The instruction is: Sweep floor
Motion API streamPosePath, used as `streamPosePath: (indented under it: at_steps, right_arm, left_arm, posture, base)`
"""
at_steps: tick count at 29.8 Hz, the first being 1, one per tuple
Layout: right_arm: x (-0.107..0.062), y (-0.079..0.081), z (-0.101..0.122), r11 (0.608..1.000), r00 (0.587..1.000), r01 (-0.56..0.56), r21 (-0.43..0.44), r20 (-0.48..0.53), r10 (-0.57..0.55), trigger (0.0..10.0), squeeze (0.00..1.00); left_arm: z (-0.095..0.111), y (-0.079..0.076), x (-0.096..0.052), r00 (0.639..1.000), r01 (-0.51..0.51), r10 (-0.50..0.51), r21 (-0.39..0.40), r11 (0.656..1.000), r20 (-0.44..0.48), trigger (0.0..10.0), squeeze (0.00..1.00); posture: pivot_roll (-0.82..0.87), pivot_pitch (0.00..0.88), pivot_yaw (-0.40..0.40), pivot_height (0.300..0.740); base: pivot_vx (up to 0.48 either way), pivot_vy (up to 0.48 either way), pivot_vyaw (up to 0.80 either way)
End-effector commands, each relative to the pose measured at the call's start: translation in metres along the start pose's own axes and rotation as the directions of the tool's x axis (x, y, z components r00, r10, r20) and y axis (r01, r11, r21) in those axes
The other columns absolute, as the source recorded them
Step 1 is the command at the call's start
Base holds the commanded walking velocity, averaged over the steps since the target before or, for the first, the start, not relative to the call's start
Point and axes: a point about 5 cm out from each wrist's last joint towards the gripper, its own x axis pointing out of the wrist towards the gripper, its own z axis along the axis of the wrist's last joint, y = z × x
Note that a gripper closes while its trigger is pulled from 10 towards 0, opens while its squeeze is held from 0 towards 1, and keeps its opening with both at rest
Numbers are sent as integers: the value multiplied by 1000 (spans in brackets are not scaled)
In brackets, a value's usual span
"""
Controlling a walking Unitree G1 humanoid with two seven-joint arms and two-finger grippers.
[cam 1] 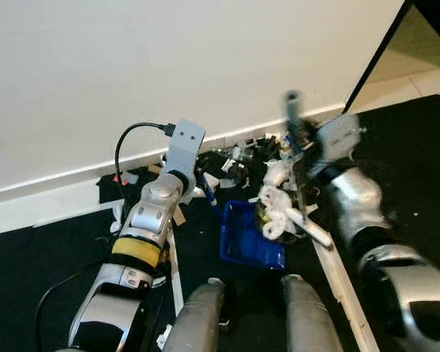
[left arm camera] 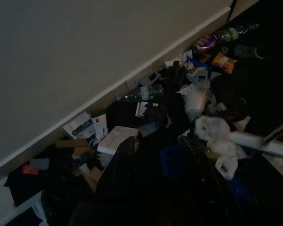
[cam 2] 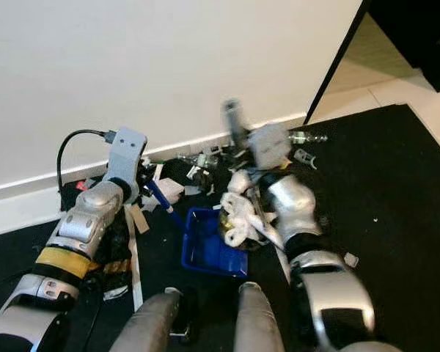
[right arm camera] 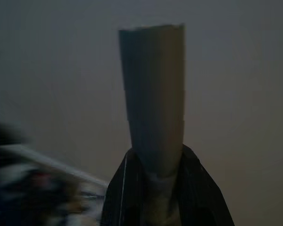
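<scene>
A blue dustpan (cam 1: pixel 243 238) lies on the dark floor in front of me, with crumpled white paper (cam 1: pixel 277 209) heaped at its right edge. Its blue handle (cam 2: pixel 161 196) runs up into my left gripper (cam 2: pixel 148 185), which is shut on it. My right gripper (right arm camera: pixel 155 162) is shut on the grey broom pole (right arm camera: pixel 153 94), which rises blurred above the wrist (cam 1: pixel 292 110). A white bar (cam 1: pixel 309 227) at the pole's low end lies by the paper. Litter (left arm camera: pixel 146 101) of boxes, bottles and scraps lies along the wall.
A white wall and baseboard (cam 1: pixel 51 194) close the far side. On the right, a dark door edge (cam 1: pixel 374 55) opens to pale tiled floor (cam 2: pixel 396 81). My knees (cam 1: pixel 242 315) stand just behind the dustpan. White strips (cam 1: pixel 341 282) and a black cable (cam 1: pixel 51 301) lie on the floor.
</scene>
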Motion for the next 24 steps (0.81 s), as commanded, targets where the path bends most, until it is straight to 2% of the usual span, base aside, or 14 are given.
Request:
streamPosePath:
  at_steps: [1,2,5,8,11,17,21,24]
  right_arm:
    - [4,17,1,997,996,-80,17,34,79,10000,0]
    - [4,17,1,997,996,-80,17,34,79,10000,0]
    - [15,59,1,972,972,-225,65,88,219,10000,0]
    - [21,68,9,970,966,-231,75,135,220,10000,0]
    - [23,69,12,971,964,-229,73,152,216,10000,0]
    - [27,52,28,987,968,-157,44,207,145,10000,0]
    - [22,30,40,989,965,-145,-3,222,142,10000,0]
    - [17,22,52,984,954,-175,-26,242,176,10000,0]
  left_arm:
    - [-1,10,0,996,-89,89,-15,996,-20,10000,0]
    - [-1,10,0,996,-89,89,-15,996,-20,10000,0]
    - [2,14,-1,984,-180,179,-60,982,-26,10000,0]
    - [1,14,-3,983,-180,177,-86,980,-37,10000,0]
    - [1,13,-3,984,-175,172,-92,980,-35,10000,0]
    - [3,13,-8,989,-145,141,-139,980,-43,10000,0]
    - [-4,25,-9,979,-198,191,-92,976,-76,10000,0]
    - [-10,32,-10,970,-230,223,-61,971,-101,10000,0]
  posture:
    - [31,222,57,740]
    - [31,222,57,740]
    - [40,223,48,740]
    - [42,223,46,740]
    - [43,223,45,740]
    - [39,222,47,740]
    - [37,220,51,740]
    - [37,220,47,740]
  base:
    - [0,0,0]
    - [0,0,0]
    - [0,0,0]
    - [0,0,0]
    - [0,0,0]
    - [0,0,0]
    - [0,0,0]
    - [0,0,0]
